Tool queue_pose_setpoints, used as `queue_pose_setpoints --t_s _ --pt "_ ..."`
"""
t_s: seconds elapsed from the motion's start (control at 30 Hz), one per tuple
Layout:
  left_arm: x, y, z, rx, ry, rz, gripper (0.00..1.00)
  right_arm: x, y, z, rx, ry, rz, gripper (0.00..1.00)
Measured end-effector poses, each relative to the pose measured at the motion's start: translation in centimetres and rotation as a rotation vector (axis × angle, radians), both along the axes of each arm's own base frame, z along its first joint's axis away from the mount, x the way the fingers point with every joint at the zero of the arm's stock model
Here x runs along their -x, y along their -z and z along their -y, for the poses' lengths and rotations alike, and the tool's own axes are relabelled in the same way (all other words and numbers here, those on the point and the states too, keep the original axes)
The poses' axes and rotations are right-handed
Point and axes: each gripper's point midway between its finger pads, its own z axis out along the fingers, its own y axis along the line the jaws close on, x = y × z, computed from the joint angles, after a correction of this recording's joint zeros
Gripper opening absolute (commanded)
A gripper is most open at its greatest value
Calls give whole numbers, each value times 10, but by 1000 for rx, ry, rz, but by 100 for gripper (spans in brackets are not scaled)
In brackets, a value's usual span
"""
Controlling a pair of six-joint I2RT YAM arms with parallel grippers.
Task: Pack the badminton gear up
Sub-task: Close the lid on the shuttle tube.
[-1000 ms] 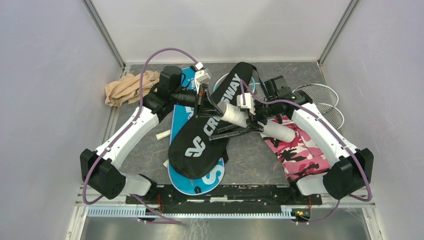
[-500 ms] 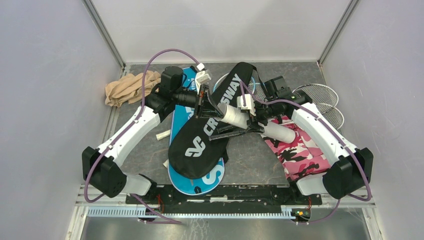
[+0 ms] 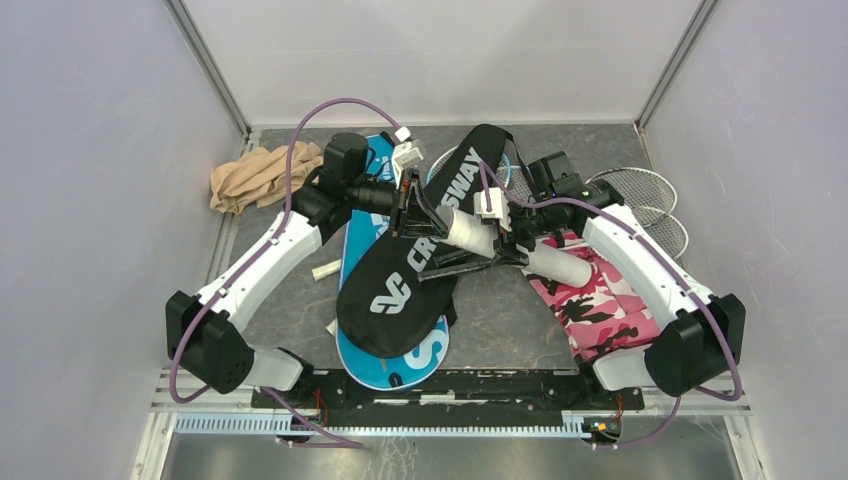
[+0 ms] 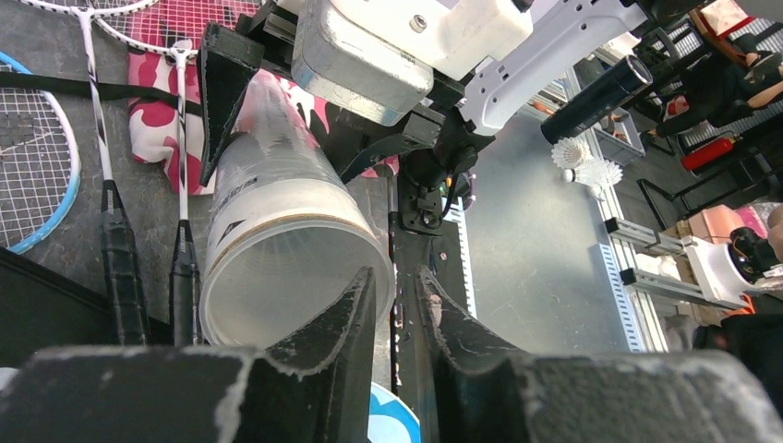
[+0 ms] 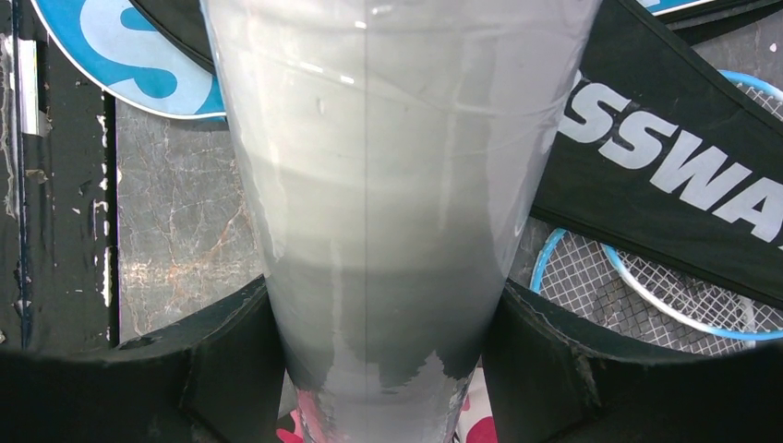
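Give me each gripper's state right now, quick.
Left gripper: slightly open, nothing between its fingers.
Right gripper: closed on the white tube.

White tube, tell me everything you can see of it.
The tube is a long, white, slightly translucent cylinder, plastic by its look, with dark print and a tan band near one end. It is tilted, one end over the black cover, the other over the camouflage cloth. The right gripper clamps its middle. The end facing the left gripper is open. Whether that gripper touches the rim is unclear.
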Motion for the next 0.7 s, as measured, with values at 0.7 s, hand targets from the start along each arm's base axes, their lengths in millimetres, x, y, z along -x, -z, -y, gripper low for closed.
queue_pose_setpoints --t_s 0.7 --pt "-15 -1 3 -18 -69 26 41 6 4 0 18 -11 -17 10"
